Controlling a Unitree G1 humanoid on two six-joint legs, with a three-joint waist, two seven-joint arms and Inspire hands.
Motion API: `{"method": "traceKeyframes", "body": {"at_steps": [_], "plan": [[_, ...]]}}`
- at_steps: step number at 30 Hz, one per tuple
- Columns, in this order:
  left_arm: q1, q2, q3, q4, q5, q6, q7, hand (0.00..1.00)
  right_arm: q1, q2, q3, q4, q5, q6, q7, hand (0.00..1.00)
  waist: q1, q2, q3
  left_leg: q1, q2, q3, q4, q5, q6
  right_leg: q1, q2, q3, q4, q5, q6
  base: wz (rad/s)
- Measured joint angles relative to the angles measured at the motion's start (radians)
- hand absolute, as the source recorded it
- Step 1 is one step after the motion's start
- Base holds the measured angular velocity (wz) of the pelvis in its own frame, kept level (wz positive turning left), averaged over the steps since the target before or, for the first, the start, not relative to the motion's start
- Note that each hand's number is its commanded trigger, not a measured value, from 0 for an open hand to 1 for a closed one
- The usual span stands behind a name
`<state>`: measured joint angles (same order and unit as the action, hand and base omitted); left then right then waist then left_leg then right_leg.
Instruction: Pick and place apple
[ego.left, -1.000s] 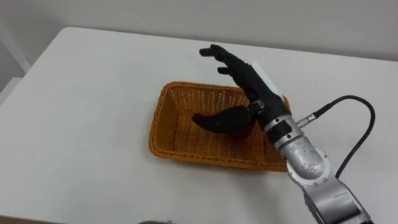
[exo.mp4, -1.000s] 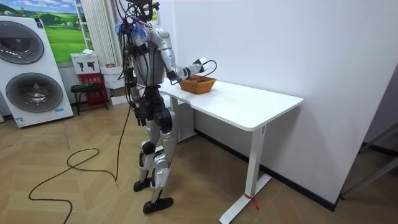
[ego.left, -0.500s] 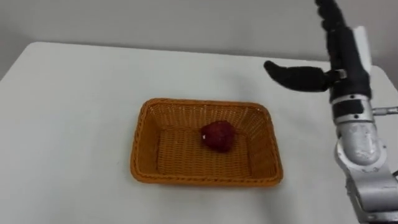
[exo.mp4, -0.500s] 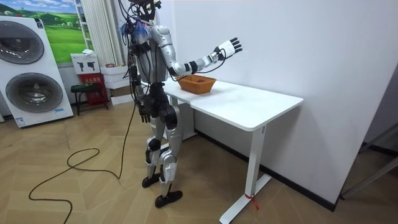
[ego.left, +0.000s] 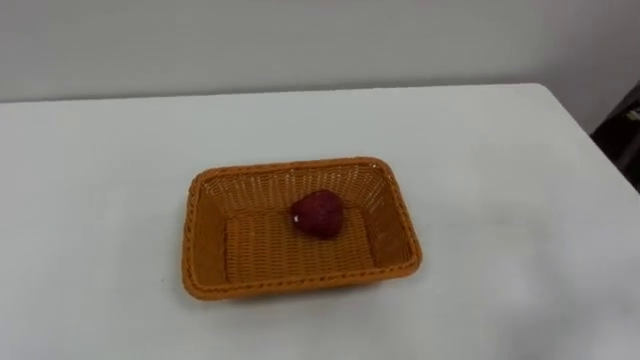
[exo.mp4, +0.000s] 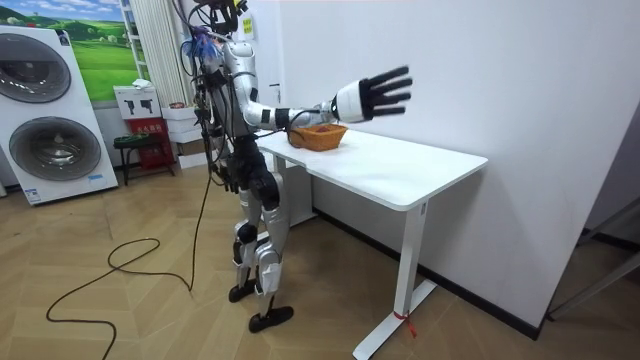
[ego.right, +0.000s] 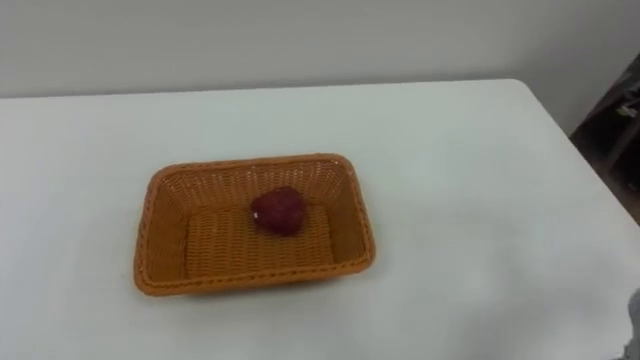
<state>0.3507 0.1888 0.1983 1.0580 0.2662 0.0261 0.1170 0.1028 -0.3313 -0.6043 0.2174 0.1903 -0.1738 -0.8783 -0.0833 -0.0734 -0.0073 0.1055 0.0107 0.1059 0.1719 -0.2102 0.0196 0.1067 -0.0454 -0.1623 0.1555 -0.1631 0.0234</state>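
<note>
Right arm is up and reaching forward, bent at the elbow, upper arm hanging down from the shoulder, forearm level. The right hand (exo.mp4: 366, 99) is held out short of full reach, wrist in line with the forearm, white back of the hand turned towards the room camera. Its fingers (exo.mp4: 394, 91) are splayed wide and straight, curled round nothing. The left arm hangs down along the body, with the left hand (exo.mp4: 219, 177) low by the hip, too small to make out more. The torso is upright and leans back a touch, head tipped down, both feet planted, one a little ahead of the other.
</note>
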Motion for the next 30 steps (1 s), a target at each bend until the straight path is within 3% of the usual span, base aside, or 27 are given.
{"method": "traceKeyframes", "body": {"at_steps": [5,10,14,16,20,23,27,30], "plan": [[0.007,-0.004,0.044,-0.033,0.0,0.019,0.008,0.0,0.027,-0.001,-0.098,0.293,0.249,0.014,-0.069,0.0,-0.027,0.003,0.0001,-0.01,-0.001,0.005,0.004,0.001,0.001,-0.019,0.003,0.023,0.016,-0.001,0.0,-0.07],[0.006,-0.008,0.058,-0.072,-0.001,0.02,0.01,0.0,0.082,0.021,-0.093,0.572,0.437,0.045,-0.04,0.0,-0.033,0.008,0.0003,-0.011,-0.003,0.004,-0.002,0.001,0.002,-0.016,0.001,0.02,0.016,-0.001,0.0,-0.01],[0.0,-0.014,0.06,-0.088,0.003,0.036,0.008,0.0,0.103,0.058,-0.071,0.726,0.48,0.066,0.011,0.0,-0.031,0.011,-0.0002,-0.018,-0.003,-0.004,-0.002,0.001,0.003,-0.021,0.0,0.018,0.014,-0.002,0.0,0.01],[-0.012,-0.023,0.06,-0.089,0.01,0.041,-0.002,0.0,0.121,0.094,-0.035,0.792,0.48,0.085,0.075,0.0,-0.024,0.014,0.0014,-0.015,-0.003,-0.002,-0.004,0.001,0.003,-0.019,0.001,0.022,0.015,-0.003,0.0,-0.02],[-0.019,-0.029,0.054,-0.072,0.01,0.048,-0.022,0.0,0.115,0.112,0.089,0.914,0.428,0.127,0.205,0.0,-0.011,0.023,0.0046,-0.012,-0.003,0.003,-0.006,0.0,0.003,-0.021,0.001,0.023,0.015,-0.003,0.0,-0.03],[-0.044,-0.029,0.05,-0.046,0.012,0.062,-0.033,0.0,0.112,0.121,0.246,0.96,0.302,0.178,0.349,0.0,0.019,0.027,0.0057,-0.009,-0.001,0.01,-0.005,-0.001,0.003,-0.026,0.001,0.026,0.015,-0.003,0.0,-0.05],[-0.064,-0.033,-0.008,-0.046,0.009,0.064,-0.038,0.0,0.107,0.125,0.448,0.965,0.183,0.189,0.54,0.0,0.068,0.047,0.0041,-0.005,0.003,0.018,0.006,-0.008,0.002,-0.025,0.005,0.035,0.014,-0.002,-0.001,-0.07],[-0.064,-0.034,-0.043,-0.021,0.01,0.059,-0.039,0.0,0.088,0.142,0.499,0.959,0.08,0.188,0.642,0.0,0.07,0.065,0.0059,-0.005,0.003,0.008,0.008,-0.01,0.002,-0.019,0.004,0.025,0.01,-0.002,-0.001,0.08]]}}
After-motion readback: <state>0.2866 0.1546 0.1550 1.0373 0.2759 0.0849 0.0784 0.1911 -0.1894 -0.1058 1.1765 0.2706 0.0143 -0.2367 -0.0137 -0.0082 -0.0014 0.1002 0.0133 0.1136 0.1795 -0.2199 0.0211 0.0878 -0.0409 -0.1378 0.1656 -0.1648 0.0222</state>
